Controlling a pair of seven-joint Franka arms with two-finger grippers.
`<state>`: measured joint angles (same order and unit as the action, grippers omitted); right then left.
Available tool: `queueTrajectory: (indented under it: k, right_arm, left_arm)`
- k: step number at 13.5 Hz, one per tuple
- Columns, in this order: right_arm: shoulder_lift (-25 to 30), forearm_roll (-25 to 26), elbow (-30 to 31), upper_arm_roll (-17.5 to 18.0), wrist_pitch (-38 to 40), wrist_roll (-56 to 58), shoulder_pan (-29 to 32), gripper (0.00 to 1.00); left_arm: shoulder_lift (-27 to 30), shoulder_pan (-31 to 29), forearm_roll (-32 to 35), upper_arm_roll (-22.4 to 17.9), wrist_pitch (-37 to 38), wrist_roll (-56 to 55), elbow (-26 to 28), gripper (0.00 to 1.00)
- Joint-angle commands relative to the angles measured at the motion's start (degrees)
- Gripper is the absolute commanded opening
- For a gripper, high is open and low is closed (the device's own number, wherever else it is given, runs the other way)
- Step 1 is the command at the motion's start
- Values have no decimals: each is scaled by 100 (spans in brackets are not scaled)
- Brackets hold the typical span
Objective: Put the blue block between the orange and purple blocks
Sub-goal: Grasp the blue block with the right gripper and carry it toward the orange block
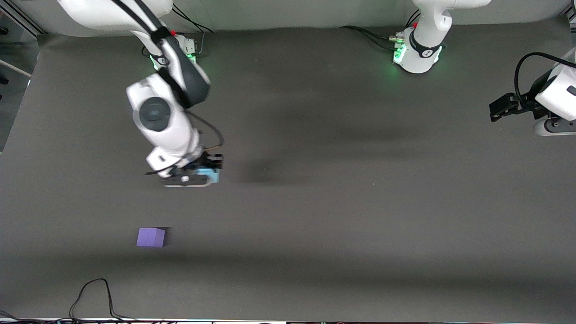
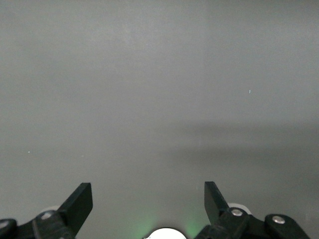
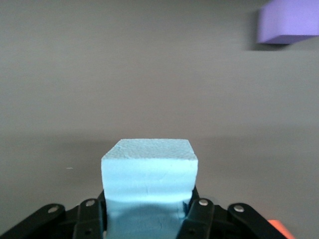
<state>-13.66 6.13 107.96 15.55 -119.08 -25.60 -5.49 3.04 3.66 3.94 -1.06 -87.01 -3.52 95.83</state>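
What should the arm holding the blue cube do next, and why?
Probably carry it toward the purple block. The right gripper has its jaws shut on the blue block, and only a sliver of the orange block shows. The left gripper waits open.

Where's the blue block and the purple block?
blue block (image 3: 149, 167): right wrist view, its front face, held in the right tool.
purple block (image 1: 151, 237): front view, its top face.
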Motion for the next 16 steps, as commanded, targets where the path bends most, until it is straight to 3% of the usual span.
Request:
queueTrajectory:
  k: [1, 2, 4, 7, 16]
  right_arm:
    - [408, -419, 558, -937, -133, 1228, -49, 37]
    - [338, -429, 855, -1444, -542, 1833, -49, 38]
    - [127, -481, 1426, -1712, -1481, 2295, -40, 38]
    - [-390, -481, 1860, -1722, -2715, 2375, -5, 38]
    - [-919, -481, 1877, -1775, -3253, 2375, -22, 41]
  left_arm:
    - [4, 21, 19, -26, 185, -79, -73, 100]
    - [-5, 12, 19, -52, 237, -26, -90, 100]
    - [-22, 21, 28, -52, 238, 9, -108, 100]
    - [-22, 21, 37, -52, 255, 9, -108, 100]
    - [-57, 38, 37, -43, 352, 18, -178, 100]
